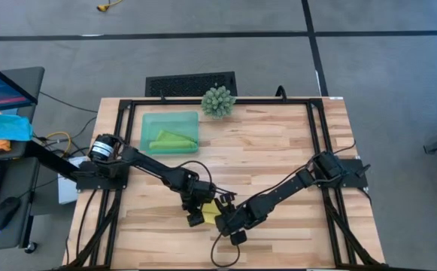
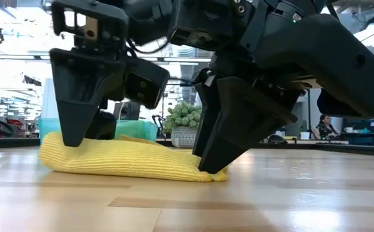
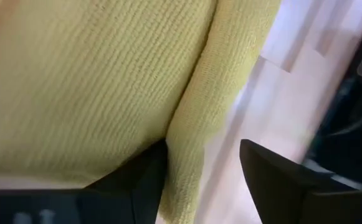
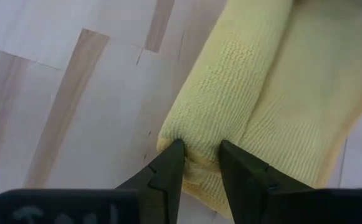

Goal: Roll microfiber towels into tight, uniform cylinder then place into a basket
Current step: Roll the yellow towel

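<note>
No text, label, brand, number or sign can be read in any view.

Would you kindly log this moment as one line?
left gripper: open at yellow towel | right gripper: pinching towel's end | green towel: in basket

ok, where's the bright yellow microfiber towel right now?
In the high view, the bright yellow microfiber towel lies half-rolled on the wooden table near its front edge, between the left gripper and right gripper.
</note>
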You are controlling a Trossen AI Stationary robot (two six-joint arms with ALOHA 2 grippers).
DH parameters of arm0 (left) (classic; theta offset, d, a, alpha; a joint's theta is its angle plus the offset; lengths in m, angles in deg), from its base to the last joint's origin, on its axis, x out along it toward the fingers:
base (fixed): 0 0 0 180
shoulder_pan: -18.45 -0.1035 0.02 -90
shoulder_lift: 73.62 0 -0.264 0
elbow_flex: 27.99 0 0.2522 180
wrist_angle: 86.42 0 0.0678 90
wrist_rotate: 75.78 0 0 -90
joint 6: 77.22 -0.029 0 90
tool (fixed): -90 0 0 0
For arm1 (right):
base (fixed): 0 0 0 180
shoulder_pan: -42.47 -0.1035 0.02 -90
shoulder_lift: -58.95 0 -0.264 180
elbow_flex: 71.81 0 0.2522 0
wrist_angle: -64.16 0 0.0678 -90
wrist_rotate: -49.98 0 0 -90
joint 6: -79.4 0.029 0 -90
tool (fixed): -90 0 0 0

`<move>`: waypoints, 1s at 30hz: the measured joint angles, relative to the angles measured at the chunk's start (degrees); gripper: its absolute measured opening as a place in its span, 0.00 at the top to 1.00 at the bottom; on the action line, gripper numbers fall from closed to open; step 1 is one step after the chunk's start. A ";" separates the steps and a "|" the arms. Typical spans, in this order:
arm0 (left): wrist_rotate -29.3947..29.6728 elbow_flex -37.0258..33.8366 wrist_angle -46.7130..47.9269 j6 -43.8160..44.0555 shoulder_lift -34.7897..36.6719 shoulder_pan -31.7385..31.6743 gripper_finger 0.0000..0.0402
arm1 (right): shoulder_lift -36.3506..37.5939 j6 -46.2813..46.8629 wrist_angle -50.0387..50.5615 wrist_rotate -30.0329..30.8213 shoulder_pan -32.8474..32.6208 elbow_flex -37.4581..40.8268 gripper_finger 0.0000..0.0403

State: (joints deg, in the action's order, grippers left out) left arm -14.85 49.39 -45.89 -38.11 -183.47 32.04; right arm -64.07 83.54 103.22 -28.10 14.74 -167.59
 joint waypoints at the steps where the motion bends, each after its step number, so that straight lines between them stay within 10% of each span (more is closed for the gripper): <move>1: 2.05 -0.04 0.26 -0.75 0.57 0.31 0.50 | 0.00 0.00 -0.08 -0.01 0.00 0.01 0.69; 17: 33.59 -0.09 9.34 -11.12 13.83 14.30 0.55 | 0.00 0.01 -0.36 -0.07 0.18 0.04 0.69; 30: 37.30 0.02 -3.15 -22.21 6.39 18.50 0.55 | 0.02 0.40 -0.77 -0.28 0.70 0.07 0.69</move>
State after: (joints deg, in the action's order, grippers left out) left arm 22.45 49.41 -49.04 -60.32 -177.08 50.54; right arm -64.05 83.94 102.45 -28.38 15.44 -167.53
